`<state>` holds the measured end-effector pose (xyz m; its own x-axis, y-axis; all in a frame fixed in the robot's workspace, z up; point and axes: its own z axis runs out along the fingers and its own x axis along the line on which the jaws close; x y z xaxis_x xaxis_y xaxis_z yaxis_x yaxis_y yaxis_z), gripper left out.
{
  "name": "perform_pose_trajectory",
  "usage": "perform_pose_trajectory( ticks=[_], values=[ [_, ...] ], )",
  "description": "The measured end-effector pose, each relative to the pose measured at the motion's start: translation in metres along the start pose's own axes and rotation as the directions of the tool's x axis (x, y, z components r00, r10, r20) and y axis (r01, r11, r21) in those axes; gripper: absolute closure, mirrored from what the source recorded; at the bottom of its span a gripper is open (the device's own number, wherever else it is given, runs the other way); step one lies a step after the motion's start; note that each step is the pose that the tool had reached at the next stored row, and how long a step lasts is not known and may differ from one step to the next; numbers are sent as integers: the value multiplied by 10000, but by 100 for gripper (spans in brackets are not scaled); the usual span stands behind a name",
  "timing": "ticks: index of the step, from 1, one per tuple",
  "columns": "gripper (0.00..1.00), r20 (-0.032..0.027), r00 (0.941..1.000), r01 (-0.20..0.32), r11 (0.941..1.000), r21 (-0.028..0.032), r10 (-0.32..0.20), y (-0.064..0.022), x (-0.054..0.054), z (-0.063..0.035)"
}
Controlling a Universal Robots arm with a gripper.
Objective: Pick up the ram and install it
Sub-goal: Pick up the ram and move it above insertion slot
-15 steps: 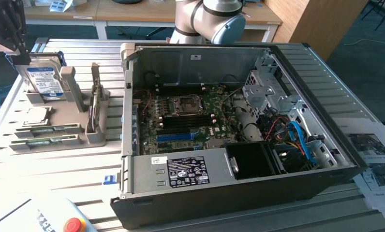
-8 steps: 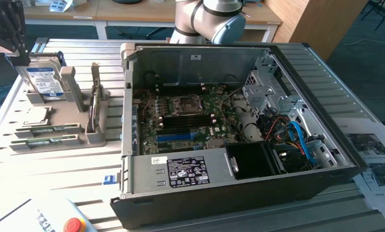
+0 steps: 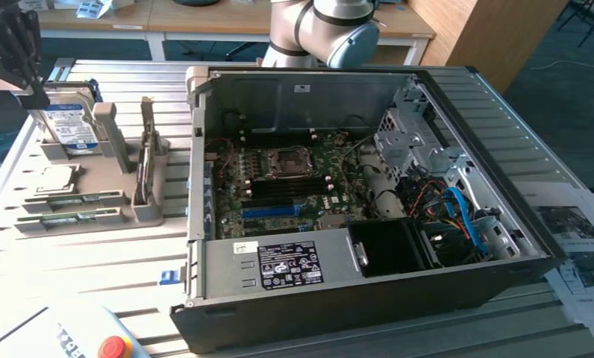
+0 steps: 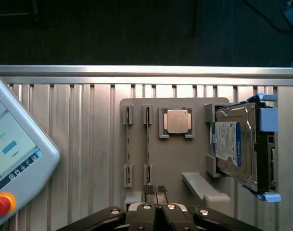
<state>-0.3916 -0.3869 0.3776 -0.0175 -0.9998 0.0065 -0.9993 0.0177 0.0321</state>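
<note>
Two thin green ram sticks (image 4: 147, 144) (image 4: 127, 144) lie side by side in slots of a grey holder (image 4: 177, 166). In the exterior view the two ram sticks (image 3: 73, 200) (image 3: 68, 218) sit at the holder's near end, on the exterior view's left. My gripper (image 4: 156, 190) hangs above the holder with its fingers shut together and nothing between them. Its tips are closest to one end of the ram stick nearer the processor. In the exterior view the gripper (image 3: 28, 86) is a dark shape at the upper left, over the hard drive.
The holder also carries a square silver processor (image 4: 177, 120) and an upright hard drive (image 4: 235, 147). An open computer case (image 3: 377, 186) with its motherboard (image 3: 277, 186) fills the ribbed table's middle. A teach pendant (image 4: 16, 159) with a red button lies beside the holder.
</note>
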Motion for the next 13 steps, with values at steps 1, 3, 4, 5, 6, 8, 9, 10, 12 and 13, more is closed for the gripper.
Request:
perform_pose_trajectory(
  ticks=[1, 3, 4, 5, 6, 8, 9, 10, 12, 13],
  values=[
    [90, -1, 10000, 0, 10000, -2, 0, 0, 0, 0],
    [90, -3, 10000, 1, 10000, -2, -1, -1, 1, 0],
    [90, -3, 10000, 2, 10000, -2, -2, -1, 1, 0],
    [90, -2, 10000, 2, 10000, -1, -2, -1, 1, 1],
    [90, -2, 10000, 2, 10000, 0, -2, -1, 1, 1],
    [90, -2, 10000, 2, 10000, 0, -2, -1, 1, 1],
    [90, -2, 10000, 2, 10000, 0, -2, -1, 1, 1],
    [90, -2, 10000, 2, 10000, 0, -2, -1, 1, 1],
    [90, -2, 10000, 2, 10000, 0, -2, -1, 1, 1],
    [89, -2, 10000, 2, 10000, 0, -2, -1, 1, 1]
  ],
)
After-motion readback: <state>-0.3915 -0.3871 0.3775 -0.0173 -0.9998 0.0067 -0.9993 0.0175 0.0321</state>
